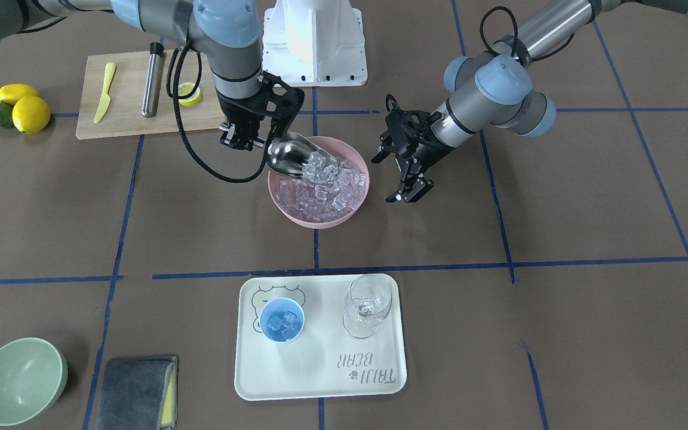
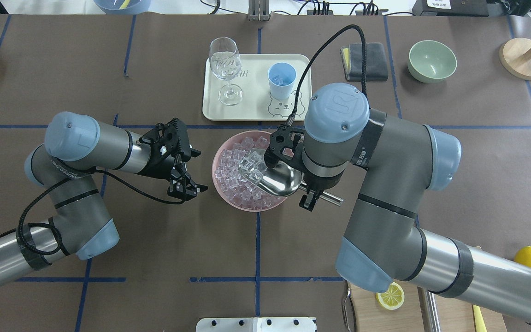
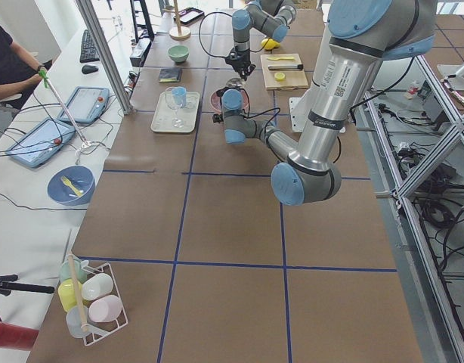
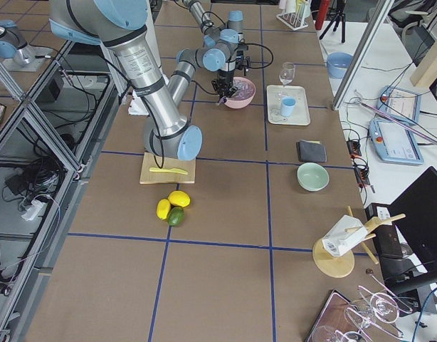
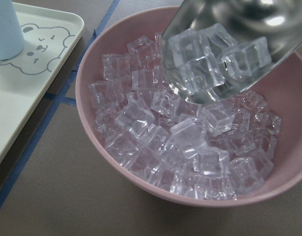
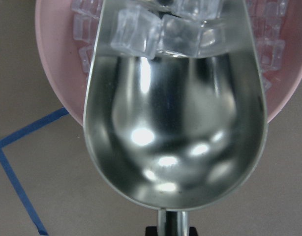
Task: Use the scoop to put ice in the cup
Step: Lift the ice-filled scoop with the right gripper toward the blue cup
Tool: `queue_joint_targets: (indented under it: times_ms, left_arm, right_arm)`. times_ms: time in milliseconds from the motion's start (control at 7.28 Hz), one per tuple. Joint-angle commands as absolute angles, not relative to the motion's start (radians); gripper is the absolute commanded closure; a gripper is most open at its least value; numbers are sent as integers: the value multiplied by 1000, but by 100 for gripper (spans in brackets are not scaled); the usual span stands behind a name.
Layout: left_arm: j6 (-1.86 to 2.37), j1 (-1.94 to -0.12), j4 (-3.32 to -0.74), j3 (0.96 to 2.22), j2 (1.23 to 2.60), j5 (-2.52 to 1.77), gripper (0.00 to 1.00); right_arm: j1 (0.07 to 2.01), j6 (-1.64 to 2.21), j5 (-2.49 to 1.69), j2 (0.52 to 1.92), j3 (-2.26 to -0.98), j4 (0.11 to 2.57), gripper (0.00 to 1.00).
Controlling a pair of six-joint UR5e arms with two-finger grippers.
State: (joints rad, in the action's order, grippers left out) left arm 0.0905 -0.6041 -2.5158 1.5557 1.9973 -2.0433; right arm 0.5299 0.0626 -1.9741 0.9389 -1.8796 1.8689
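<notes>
1. My right pincer (image 2: 309,199) is clamped tight on the thin straight rod handle of the shiny stainless-steel scoop (image 2: 283,182) with the rounded open trough. Seen from overhead, the handle runs off toward 4 o'clock and the trough's mouth faces 10 o'clock.
2. I hold the scoop over the round pink bowl (image 1: 319,223), above its 3 o'clock side, with the mouth tipped downward.
3. A handful of small, clear, glossy ice (image 5: 205,69) cubes sits crowded at the mouth of the trough. Through my right wrist camera the back of the trough is bare and mirror-bright.
4. The rest of the ice lies heaped in the pink bowl, filling most of it. I cannot tell whether the scoop's lip touches the heap.
5. My left pincer (image 2: 197,170) has its jaws wide apart with nothing between them. It hangs just beside the bowl's rim at 9 o'clock, clear of it.
6. The small round light-blue plastic cup (image 2: 281,79) stands upright at about 1 o'clock from the bowl. It sits on the right half of a cream rectangular tray (image 2: 251,99) with a bear drawing, and a few cubes lie inside it.
7. A clear stemmed wine glass (image 2: 224,57) stands on the same tray at 9 o'clock from the cup, apart from it.
</notes>
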Motion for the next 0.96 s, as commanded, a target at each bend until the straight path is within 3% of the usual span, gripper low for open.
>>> queue_joint_targets:
  times_ms: [0, 412, 824]
  left_arm:
    - [91, -606, -2516, 1560, 1997, -2043, 0]
    - [91, -607, -2514, 1560, 1996, -2043, 0]
    - [91, -607, -2516, 1560, 1996, -2043, 0]
  right_arm:
    - [581, 134, -2020, 954, -1893, 1845, 100]
    - [667, 251, -2034, 922, -1879, 1957, 100]
    - [750, 293, -2085, 787, -1691, 1991, 100]
